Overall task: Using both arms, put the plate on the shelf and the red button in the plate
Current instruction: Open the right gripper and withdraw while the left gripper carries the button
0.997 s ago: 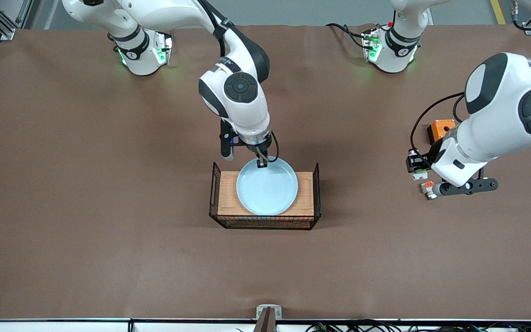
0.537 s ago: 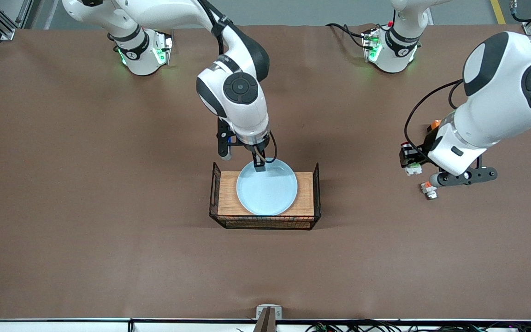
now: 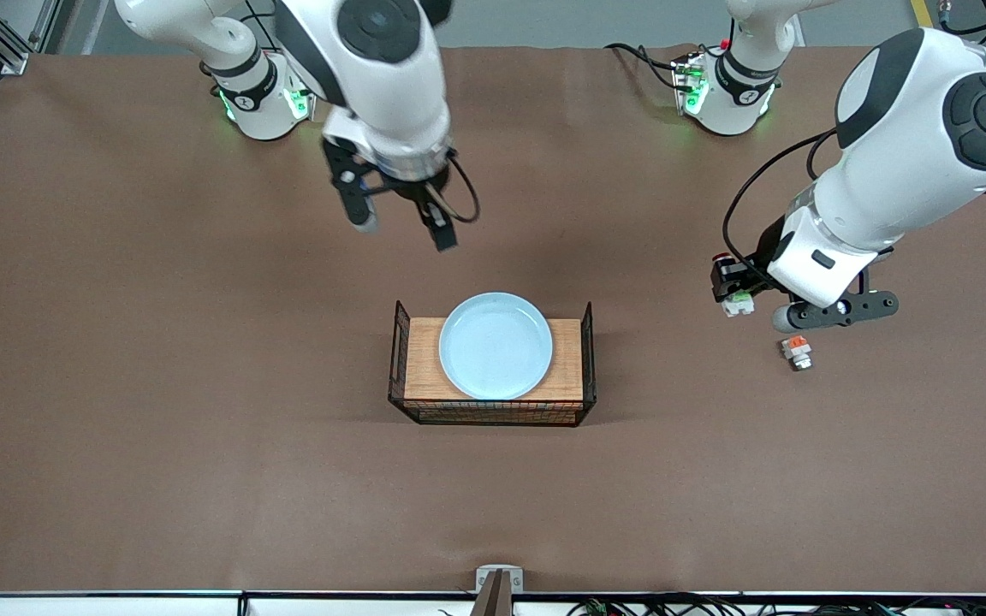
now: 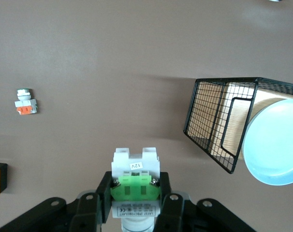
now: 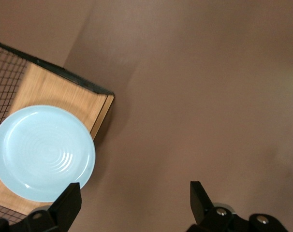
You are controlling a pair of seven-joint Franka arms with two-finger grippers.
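Your plate sits on the rack; it is smooth and breakable. Your right gripper hangs open above the table. Your left gripper squeezes the button, small and hard, by its sides.

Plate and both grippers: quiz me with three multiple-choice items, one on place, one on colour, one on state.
1. Where is the plate?
A. on the wooden rack
B. on the bare table
C. in the right gripper

2. What colour is the plate?
A. red
B. pale blue
C. black

3. How is the right gripper?
A. shut on the plate
B. open, holding nothing
C. shut on a button

Key: 1 A, it lies on the rack's board; 2 B, front view shows it; 3 B, its fingers stand apart.
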